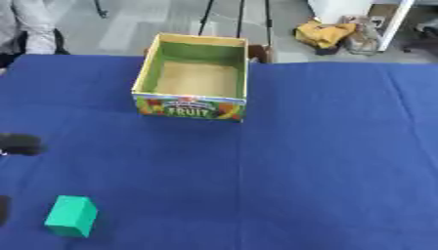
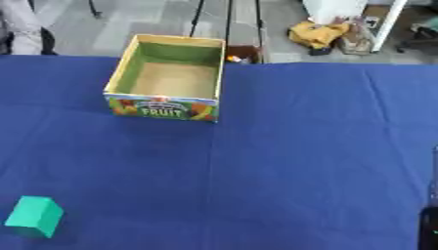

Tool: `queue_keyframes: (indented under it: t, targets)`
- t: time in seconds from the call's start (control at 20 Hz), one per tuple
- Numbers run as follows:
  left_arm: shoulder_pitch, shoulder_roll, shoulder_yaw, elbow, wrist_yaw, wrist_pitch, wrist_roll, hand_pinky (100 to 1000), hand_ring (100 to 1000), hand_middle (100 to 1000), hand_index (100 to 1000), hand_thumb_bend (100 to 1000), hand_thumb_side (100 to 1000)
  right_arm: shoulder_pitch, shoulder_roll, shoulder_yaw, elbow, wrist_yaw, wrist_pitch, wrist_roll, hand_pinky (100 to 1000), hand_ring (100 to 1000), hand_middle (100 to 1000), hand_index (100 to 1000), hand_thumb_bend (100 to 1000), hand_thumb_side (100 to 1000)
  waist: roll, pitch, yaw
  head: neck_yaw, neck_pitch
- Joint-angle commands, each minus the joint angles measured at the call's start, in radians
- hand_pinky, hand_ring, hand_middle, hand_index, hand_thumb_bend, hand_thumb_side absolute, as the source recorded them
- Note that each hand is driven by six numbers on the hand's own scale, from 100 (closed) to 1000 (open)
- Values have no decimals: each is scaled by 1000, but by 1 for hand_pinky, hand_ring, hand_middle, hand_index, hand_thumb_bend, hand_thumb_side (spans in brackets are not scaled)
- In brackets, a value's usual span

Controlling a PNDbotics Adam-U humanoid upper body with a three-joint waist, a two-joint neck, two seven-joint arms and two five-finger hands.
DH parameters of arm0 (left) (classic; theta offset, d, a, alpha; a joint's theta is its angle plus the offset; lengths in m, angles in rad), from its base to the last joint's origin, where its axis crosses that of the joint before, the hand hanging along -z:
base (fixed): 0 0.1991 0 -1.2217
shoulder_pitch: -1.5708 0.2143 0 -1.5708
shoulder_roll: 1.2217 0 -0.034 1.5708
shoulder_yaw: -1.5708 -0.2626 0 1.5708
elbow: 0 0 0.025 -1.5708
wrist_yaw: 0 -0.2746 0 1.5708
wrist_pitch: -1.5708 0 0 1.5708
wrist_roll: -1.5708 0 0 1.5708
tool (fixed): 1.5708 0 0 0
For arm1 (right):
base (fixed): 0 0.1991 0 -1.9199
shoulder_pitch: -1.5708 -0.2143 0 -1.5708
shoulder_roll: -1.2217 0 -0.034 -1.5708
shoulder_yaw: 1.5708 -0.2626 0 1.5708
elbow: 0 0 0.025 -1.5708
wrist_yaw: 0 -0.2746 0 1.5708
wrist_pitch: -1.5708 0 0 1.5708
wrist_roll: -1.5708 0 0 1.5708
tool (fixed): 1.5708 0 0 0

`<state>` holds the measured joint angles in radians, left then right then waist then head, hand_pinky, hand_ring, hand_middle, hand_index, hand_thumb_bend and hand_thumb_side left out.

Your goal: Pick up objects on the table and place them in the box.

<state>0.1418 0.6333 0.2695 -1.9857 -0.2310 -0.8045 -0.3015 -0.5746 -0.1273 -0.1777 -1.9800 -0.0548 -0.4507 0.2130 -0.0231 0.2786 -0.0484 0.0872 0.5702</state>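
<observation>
Left eye view first, biggest item down. Blue cloth-covered table (image 1: 325,161) fills nearly the whole picture, cloth flat, a faint crease running down the middle.

Open-topped cardboard box with green inner walls and a "FRUIT" label on the near face (image 1: 191,110) sits at the far centre-left of the table, upright, mouth up. Looks empty: only the tan floor visible inside. Likely parked there as the drop target, within reach of either arm.

Small teal-green block with a slanted top, house-like in shape (image 1: 71,216), lies near the front-left corner, well apart from the box. Only loose object visible on the cloth, so presumably the next pick. Untouched, nothing around it.

Left hand (image 1: 19,144) shows only as a dark shape at the left edge, above the block and apart from it; a second dark sliver lower on the same edge. Cannot tell finger state.

Right hand (image 2: 429,227) shows only in the right eye view as a dark sliver at the lower right corner, far from block and box. Finger state likewise cannot be told.

Judging by position, a left-side pick: block nearer the left arm. Task barely begun.
</observation>
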Motion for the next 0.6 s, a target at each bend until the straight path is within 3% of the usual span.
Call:
queue_keyframes:
  t: [0.05,0.35,0.6]
  targets:
    - [38,89,-8,-14,-177,-103,33,775,828,864,1000,100,665,-9,-24,1,-20,-5,-1,4,839,894,516,853,100,767,6,-19,1,1,1]
    - [106,148,-49,-14,-507,-103,277,794,853,890,1000,100,672,-7,-25,2,-20,-5,0,8,841,896,515,855,100,761,9,-18,2,2,1]
    - [122,175,-63,-14,-656,-63,390,807,875,912,1000,100,663,-5,-25,2,-20,-6,1,11,842,896,514,855,100,760,10,-19,1,5,-2]
